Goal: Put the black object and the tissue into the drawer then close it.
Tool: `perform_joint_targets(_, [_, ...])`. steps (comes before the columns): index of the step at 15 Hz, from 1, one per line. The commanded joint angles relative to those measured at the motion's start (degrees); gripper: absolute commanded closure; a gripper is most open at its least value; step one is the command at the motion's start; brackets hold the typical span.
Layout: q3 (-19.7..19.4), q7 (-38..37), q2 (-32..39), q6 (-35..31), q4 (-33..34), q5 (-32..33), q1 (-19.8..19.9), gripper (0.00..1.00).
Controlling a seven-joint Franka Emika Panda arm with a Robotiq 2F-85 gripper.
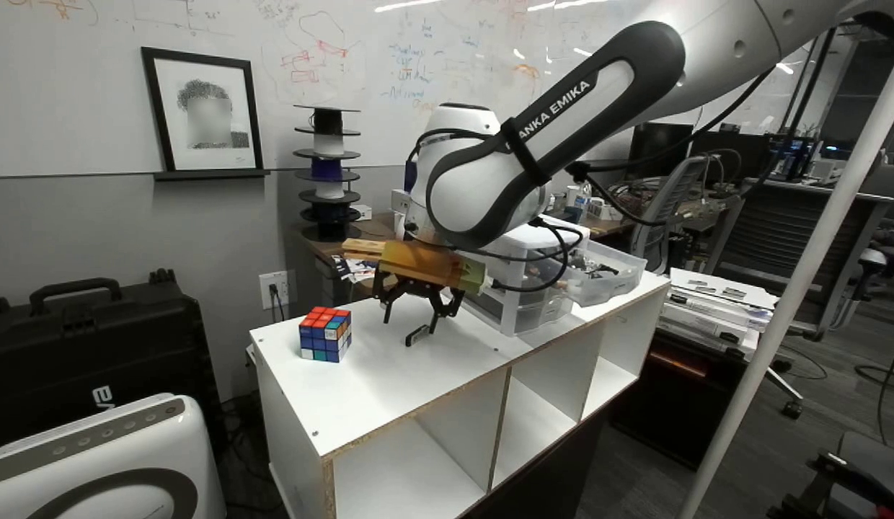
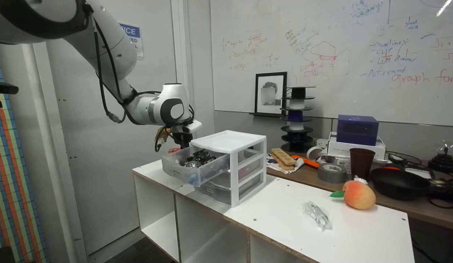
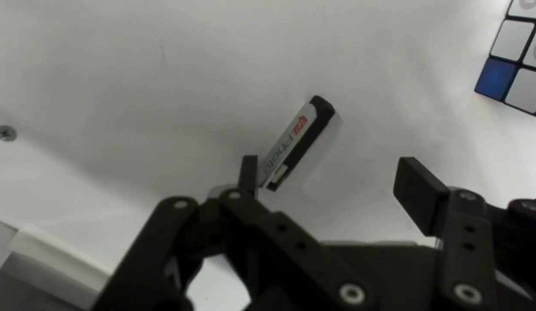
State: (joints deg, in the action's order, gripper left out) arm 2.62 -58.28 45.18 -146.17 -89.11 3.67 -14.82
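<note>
Black object (image 1: pixel 417 336) is lying on the white cabinet top (image 1: pixel 389 382) in an exterior view, right by one fingertip of your gripper (image 1: pixel 409 326), with the Rubik's cube (image 1: pixel 325 334) sitting nearby. Jaws look apart from there.

In an exterior view you've got the top drawer (image 2: pixel 177 173) pulled out of its white unit (image 2: pixel 228 140), dark and silvery bits (image 2: pixel 199 159) heaped inside, and a crinkly tissue packet (image 2: pixel 318 215) near the peach (image 2: pixel 359 195); your fingertips are hidden there.

Wrist view: fingers spread well apart, the object slanted, pale label (image 3: pixel 287 144) showing, near end just beside the fingertip at the picture's left. Can't tell if they touch, tbh. Cube corner pokes in top right.
</note>
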Motion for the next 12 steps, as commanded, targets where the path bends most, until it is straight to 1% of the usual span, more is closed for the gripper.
perform_joint_targets(1, [0.38, 3.15, 1.82, 2.59, 3.91, -3.71, -0.61, 0.51])
perform_joint_targets(2, [0.46, 3.65, 1.78, 3.22, 3.99, -4.11, -0.73, 0.57])
perform_joint_targets(5, [0.28, 4.29, 1.58, 5.18, 3.98, -4.95, -1.07, 0.82])
perform_joint_targets(7, [-0.07, 4.46, 1.23, 6.49, 3.52, -4.73, -1.34, 0.96])
perform_joint_targets(8, [-0.23, 4.39, 0.93, 7.52, 3.19, -4.59, -1.45, 1.00])
perform_joint_targets(12, [-1.30, 3.71, -1.25, 11.82, 1.77, -3.28, -2.39, 0.97])
